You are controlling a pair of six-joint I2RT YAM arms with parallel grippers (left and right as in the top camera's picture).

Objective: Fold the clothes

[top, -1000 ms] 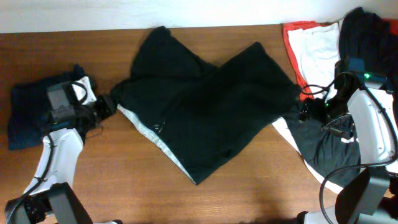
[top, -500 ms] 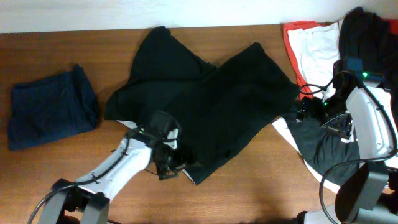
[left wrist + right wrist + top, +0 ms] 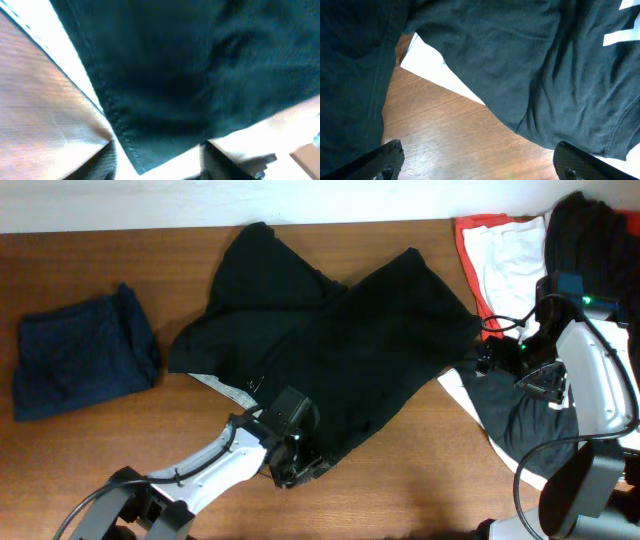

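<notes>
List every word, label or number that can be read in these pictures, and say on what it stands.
No text can be read in any view.
White print on the dark grey shirt, right wrist view: cut off at the picture's edge, not legible.

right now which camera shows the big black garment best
The overhead view: only there is the whole black garment visible, spread out crumpled. The left wrist view shows just its stitched hem corner, close up; the right wrist view catches only what is likely one edge, at frame left.
</notes>
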